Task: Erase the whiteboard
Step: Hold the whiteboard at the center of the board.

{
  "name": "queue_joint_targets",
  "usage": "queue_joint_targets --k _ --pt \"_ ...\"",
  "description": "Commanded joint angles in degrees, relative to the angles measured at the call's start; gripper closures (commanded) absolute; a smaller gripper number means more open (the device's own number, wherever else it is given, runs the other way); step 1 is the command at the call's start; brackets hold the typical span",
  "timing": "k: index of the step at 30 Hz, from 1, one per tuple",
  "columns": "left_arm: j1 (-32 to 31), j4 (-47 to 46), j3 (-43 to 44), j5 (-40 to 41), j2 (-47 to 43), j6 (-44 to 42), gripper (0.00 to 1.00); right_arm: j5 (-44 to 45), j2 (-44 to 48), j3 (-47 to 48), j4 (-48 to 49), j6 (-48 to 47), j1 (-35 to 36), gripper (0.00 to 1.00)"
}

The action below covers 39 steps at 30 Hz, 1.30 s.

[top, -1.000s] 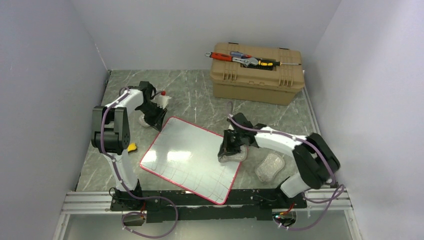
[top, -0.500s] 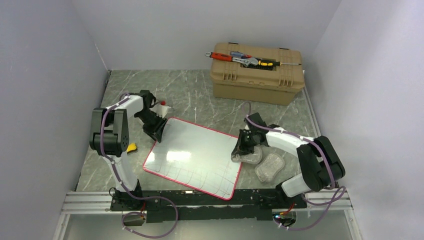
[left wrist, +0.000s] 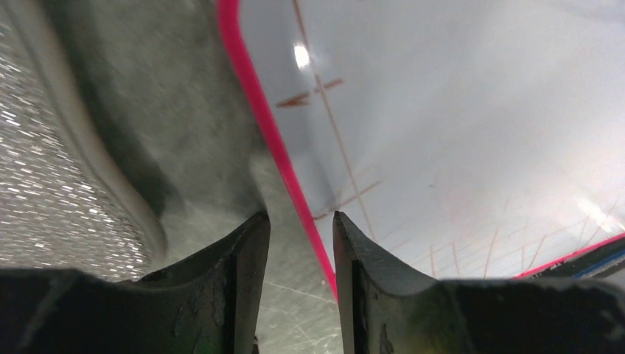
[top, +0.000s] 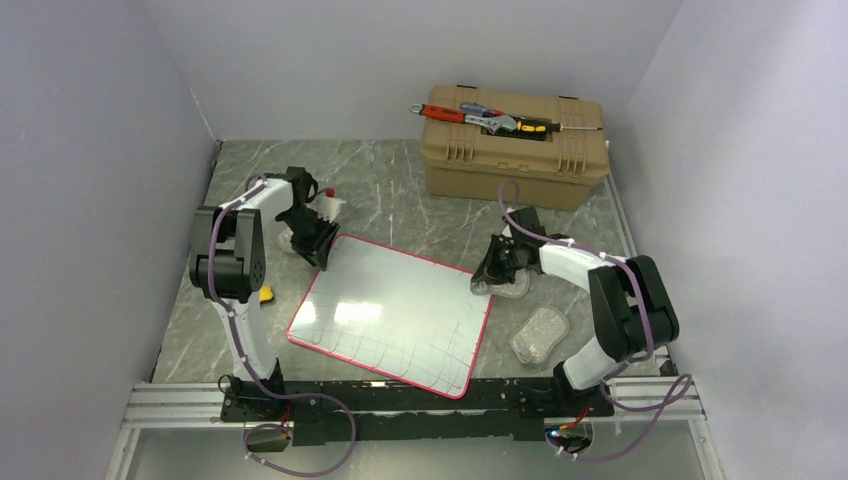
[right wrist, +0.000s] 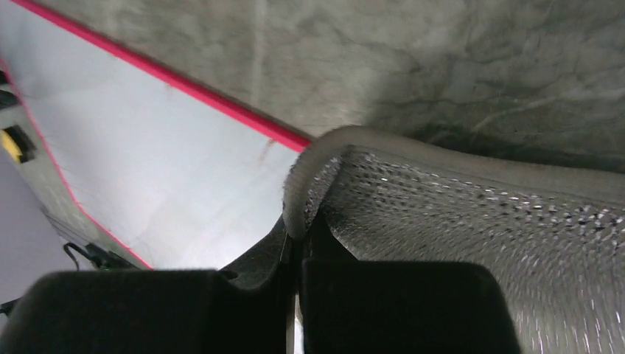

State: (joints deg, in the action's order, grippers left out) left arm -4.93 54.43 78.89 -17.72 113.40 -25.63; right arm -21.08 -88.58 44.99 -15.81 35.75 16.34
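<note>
Right tool point(right wrist: 295, 237) clamps mesh pad point(right wrist: 472, 214); left tool point(left wrist: 301, 230) ajar, seemingly empty.

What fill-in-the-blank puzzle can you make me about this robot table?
The whiteboard has a ___ rim. The silvery pad is pinched in the ___ arm's jaws. The tools lie on the tan ___. The left arm's jaws stand ___.
Missing words: red, right, toolbox, open.

Overhead lighting was bright and even. Glare patches marked the whiteboard point(top: 392, 315). Shadows were soft. Wrist views were blurred close in: left fingers point(left wrist: 237, 295) dark, mesh pad point(right wrist: 479, 221) smeared.
</note>
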Motion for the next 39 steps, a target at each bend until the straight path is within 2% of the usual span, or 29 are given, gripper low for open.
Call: queue_joint_targets --k 1,7,11,15,22,31,35,39 --pt "-0.64 -4.06 3.53 1.11 3.23 0.71 0.55 -0.98 -3.31 -2.69 3.94 -1.16 0.08 1.0" --pt "-2.79 -4.51 6.13 1.5 7.7 1.92 0.55 2.96 -4.08 -3.09 3.63 -2.25 0.08 1.0" --pt "-4.23 -5.21 6.2 2.29 9.86 2.12 0.62 4.2 -2.7 -3.12 3.72 -2.06 -0.16 1.0" --pt "-4.61 -5.15 5.68 4.08 10.84 1.59 0.76 3.07 1.16 -1.82 3.84 -1.85 -0.66 1.0" --pt "-4.86 -6.32 3.59 6.34 10.71 0.59 0.81 4.25 0.15 -3.02 5.3 -1.3 -1.31 1.0" --pt "-5.35 -6.6 3.27 6.03 11.6 -0.01 0.9 5.72 -8.4 -3.99 12.29 1.57 0.68 1.0" --pt "-5.69 -6.28 3.5 5.7 11.84 -0.28 0.93 6.15 -14.2 0.5 13.95 3.34 4.21 1.0" --pt "-5.79 -6.16 3.46 5.81 11.75 -0.29 0.95 6.36 -22.08 7.87 13.88 5.26 10.64 1.0"
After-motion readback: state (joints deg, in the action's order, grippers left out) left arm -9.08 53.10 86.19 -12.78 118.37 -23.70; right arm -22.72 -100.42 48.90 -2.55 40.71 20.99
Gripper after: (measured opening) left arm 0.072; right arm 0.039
